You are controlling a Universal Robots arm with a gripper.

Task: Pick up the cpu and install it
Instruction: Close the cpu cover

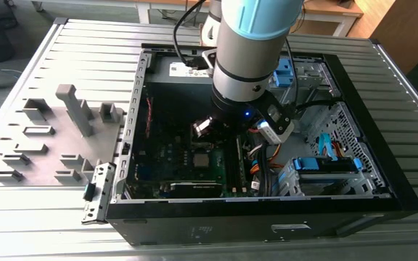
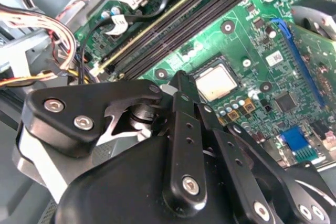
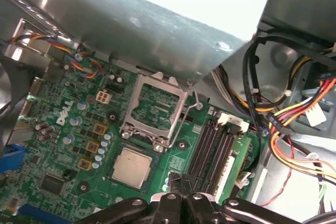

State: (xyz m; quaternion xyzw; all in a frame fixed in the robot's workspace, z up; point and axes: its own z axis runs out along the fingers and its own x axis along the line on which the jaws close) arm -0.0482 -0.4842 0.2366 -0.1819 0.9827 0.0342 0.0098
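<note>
- One pincer hung from the arm inside the open computer case, with its tips low over the green motherboard.
- Its fingers were drawn together in the first wrist view, and nothing was gripped between them.
- The cpu lay flat in its socket on the board, tan-grey face up. It was just beside the pincer's tips and clear of them.
- Beside the cpu, the socket's metal hold-down frame stood swung open, tilted up from its hinge.
- Several black memory slots ran close past the pincer's tips on the side away from the cpu.
- Bundles of coloured cables hung farther from the pincer on that same side.
- In the exterior view the case lay on a slatted metal table. The grey plastic fixtures stood outside the case, well apart from the pincer, toward the exterior view's left.
</note>
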